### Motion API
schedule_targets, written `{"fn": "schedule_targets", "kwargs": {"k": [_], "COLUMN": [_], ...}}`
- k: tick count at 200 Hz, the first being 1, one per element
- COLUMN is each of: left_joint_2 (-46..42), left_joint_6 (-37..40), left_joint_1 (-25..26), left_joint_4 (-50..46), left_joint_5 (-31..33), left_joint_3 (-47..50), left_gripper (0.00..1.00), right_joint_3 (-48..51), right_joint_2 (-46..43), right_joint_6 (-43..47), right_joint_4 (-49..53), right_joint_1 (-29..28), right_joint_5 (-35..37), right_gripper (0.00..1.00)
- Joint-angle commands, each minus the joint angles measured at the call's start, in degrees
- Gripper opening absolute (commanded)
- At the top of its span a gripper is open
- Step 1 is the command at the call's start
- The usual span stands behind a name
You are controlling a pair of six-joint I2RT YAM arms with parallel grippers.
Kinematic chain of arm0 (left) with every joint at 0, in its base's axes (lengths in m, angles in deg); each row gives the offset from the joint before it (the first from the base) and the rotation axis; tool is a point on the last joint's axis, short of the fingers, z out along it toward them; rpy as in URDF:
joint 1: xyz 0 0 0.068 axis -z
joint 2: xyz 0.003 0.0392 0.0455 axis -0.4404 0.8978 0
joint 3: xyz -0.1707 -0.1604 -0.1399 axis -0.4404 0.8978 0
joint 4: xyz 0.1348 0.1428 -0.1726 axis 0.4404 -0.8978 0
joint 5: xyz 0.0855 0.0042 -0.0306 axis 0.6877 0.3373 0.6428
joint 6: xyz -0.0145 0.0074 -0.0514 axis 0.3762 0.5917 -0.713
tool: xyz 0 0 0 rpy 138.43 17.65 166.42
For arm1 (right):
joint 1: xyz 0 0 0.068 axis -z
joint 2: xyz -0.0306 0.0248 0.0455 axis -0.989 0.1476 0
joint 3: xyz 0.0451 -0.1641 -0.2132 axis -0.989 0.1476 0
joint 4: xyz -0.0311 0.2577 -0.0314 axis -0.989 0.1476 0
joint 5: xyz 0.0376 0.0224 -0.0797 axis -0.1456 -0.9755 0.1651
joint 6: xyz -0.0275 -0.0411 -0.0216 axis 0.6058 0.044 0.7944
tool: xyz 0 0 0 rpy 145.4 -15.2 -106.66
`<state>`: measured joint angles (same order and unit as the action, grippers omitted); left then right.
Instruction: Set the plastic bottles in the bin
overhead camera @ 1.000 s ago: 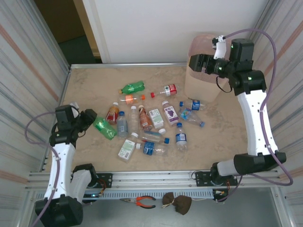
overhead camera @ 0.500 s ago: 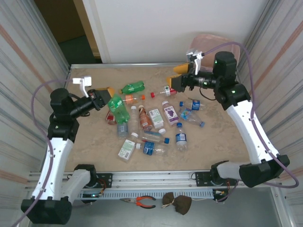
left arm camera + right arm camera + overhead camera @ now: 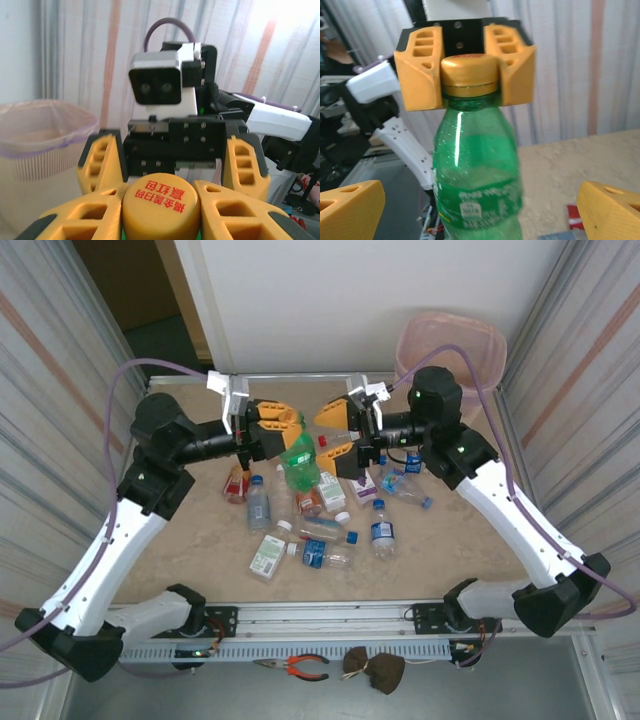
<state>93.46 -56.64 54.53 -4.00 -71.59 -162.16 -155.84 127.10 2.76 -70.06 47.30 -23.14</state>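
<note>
L gripper [image 3: 288,430] is clamped on just the cap [image 3: 469,70] of a green bottle [image 3: 298,462] - it hangs over the loose bottles [image 3: 315,530] mid-table, well apart from the bin [image 3: 450,340]. R gripper [image 3: 338,434] faces it, fingers wide apart. My worry: if R closes off-centre, the bottle swings, slips the cap hold and drops back into the pile.

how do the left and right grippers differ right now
Grip: the left gripper is shut on the green bottle's yellow-orange cap; the right gripper is open and empty.
Load: the left gripper hangs the bottle above the loose bottles; the right gripper's fingers are still short of its body, not touching.
Shared: orange fingers, raised over the table, facing each other.
</note>
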Motion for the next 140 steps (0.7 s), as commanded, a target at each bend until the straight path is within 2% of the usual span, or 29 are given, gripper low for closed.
{"fn": "schedule_targets", "kwargs": {"k": [1,47,140], "left_joint_2": [0.82,1.68,1.06], "left_joint_6": [3.16,3.80,4.01], "left_joint_1": [1.61,4.12,4.68], "left_joint_4": [3.09,4.71,5.23], "left_joint_5": [-1.43,-2.47,-2.32], "left_joint_3": [-3.53,-5.43,-5.63], "left_gripper": [0.01,0.00,0.00], "right_joint_3": [0.44,0.70,0.39], "right_joint_2": [-1.66,-1.48,-2.25], "right_joint_6": [-0.02,1.05,2.34], "right_joint_4": [-2.61,-1.01,1.44], "right_joint_1": [-2.25,-5.15,-6.69], "right_joint_5": [-1.79,0.94,0.38], "right_gripper": [0.99,0.97,0.71]}}
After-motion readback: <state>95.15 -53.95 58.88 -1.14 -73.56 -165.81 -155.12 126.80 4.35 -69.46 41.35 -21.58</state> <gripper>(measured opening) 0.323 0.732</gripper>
